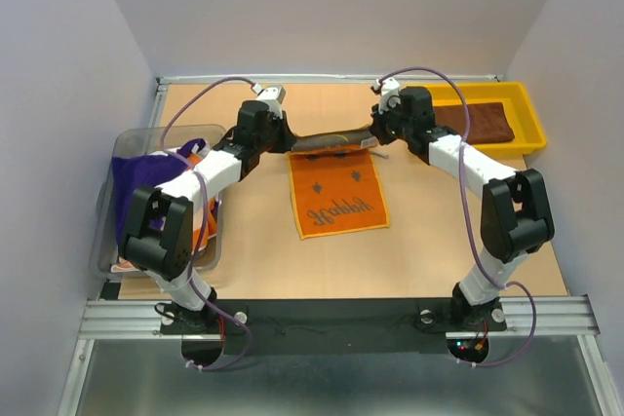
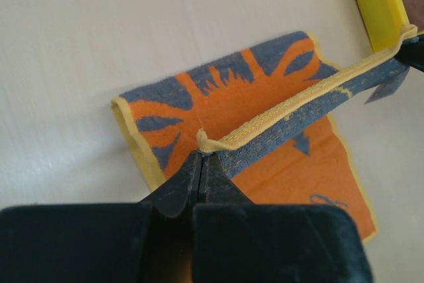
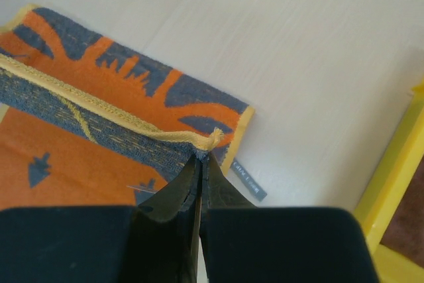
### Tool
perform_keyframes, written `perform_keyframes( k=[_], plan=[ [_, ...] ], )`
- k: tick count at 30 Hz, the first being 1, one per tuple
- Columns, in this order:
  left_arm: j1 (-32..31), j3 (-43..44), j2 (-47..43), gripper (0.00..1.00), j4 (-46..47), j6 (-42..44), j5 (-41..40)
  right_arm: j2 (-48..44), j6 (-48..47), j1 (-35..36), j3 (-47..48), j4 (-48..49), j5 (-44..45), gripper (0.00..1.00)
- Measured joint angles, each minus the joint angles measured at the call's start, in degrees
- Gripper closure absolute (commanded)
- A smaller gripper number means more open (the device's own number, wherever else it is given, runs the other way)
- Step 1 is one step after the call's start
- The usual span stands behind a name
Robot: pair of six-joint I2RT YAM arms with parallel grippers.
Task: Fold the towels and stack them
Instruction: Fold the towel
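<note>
Orange towel (image 1: 338,197) lies mid-table, near half flat with dark script and small motifs, far edge lifted and stretched taut between both grippers. Wrist views show that raised strip's blue-grey underside with yellow hem (image 2: 291,107), hanging above the orange-and-grey patterned part still on the table. Left gripper (image 1: 283,136) is clamped on the towel's far-left corner, at about 11 o'clock from towel center; its fingers (image 2: 199,180) are pressed together on the yellow hem corner. Right gripper (image 1: 375,133) is clamped on the far-right corner, about 1 o'clock; its fingers (image 3: 195,177) pinch the hem tip, small label tag (image 3: 246,180) lying on the table just beside. Dark brown towel (image 1: 478,121) lies folded in the yellow tray (image 1: 531,124) at the table's 2 o'clock corner. Clear bin (image 1: 122,143) at 9 o'clock holds a purple towel (image 1: 136,182) bunched up, with orange-and-white cloth (image 1: 200,221) beside it, partly hidden by the left arm. Tabletop (image 1: 439,241) is light wood.
</note>
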Motion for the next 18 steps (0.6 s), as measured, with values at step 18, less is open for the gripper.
perform_keyframes(
  k=[18],
  plan=[
    [-1.46, -12.48, -7.74, 1.00, 0.42, -9.94, 3.21, -7.96, 6.78, 0.33, -8.07, -7.52, -2.56, 0.99]
  ],
)
